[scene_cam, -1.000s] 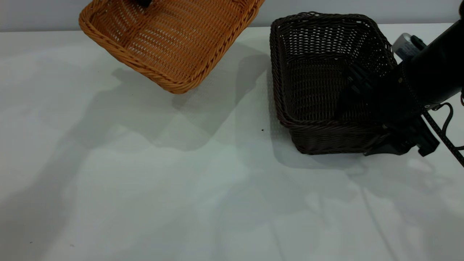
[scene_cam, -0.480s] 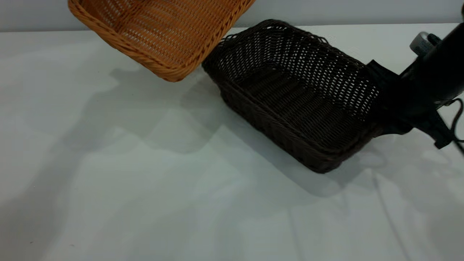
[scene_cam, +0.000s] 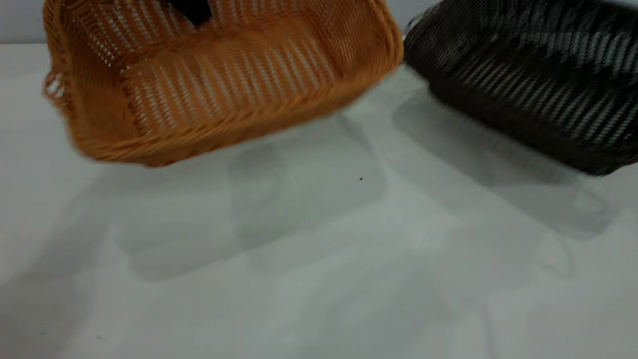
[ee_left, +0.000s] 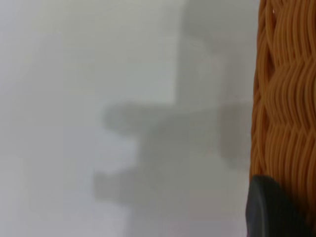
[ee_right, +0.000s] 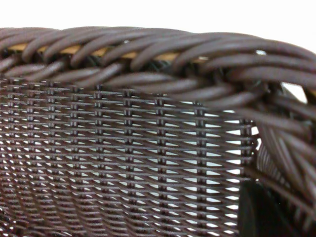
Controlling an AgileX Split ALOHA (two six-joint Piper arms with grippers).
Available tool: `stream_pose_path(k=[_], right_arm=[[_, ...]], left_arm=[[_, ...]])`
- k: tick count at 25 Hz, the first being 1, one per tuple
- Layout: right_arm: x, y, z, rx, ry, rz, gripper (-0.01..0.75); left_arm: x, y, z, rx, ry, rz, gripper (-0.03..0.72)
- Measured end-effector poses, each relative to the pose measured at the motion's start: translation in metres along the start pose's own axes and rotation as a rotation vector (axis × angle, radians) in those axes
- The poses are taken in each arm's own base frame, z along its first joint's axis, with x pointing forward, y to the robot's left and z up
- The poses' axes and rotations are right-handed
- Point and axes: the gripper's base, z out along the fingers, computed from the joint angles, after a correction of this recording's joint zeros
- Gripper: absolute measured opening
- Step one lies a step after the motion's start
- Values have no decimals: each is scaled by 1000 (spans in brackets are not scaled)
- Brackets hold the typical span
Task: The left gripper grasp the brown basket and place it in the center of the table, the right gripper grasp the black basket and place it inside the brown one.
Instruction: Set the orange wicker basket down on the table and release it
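Brown basket (scene_cam: 219, 85) tilted, lifted above the table (scene_cam: 319, 259), black basket (scene_cam: 533, 75) tilted, raised at right

- The black basket (ee_right: 123, 148) fills the right wrist view; its braided rim (ee_right: 148, 54) runs above the open-weave wall
- A dark finger (ee_right: 261, 212) lies against the wall; pale surface shows through the weave

You are looking at a pale grey-white tabletop (scene_cam: 319, 279) that fills nearly the whole scene. Soft grey shadows lie across it in overlapping patches, left, centre and right, so light reaches it from more than one side. A tiny dark speck (scene_cam: 361, 178) sits near the middle. Along the far edge runs a plain pale wall (scene_cam: 20, 20).
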Motion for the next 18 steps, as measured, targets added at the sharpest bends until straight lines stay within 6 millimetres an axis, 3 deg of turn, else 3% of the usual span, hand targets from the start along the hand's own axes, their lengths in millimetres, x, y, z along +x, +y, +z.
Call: stream_pose_path(k=[4, 12, 15, 18], right_arm=[[-2, -7, -5, -83, 62, -40, 87], [2, -1, -6, -147, 111, -59, 87], [3, 0, -7, -165, 123, -59, 87], [5, 2, -7, -186, 136, -59, 87]], left_arm=[[-5, -14, 35, 110, 8, 182, 95], [-28, -53, 103, 185, 38, 300, 110], [-33, -66, 117, 217, 53, 326, 168], [-38, -75, 124, 231, 54, 339, 272]])
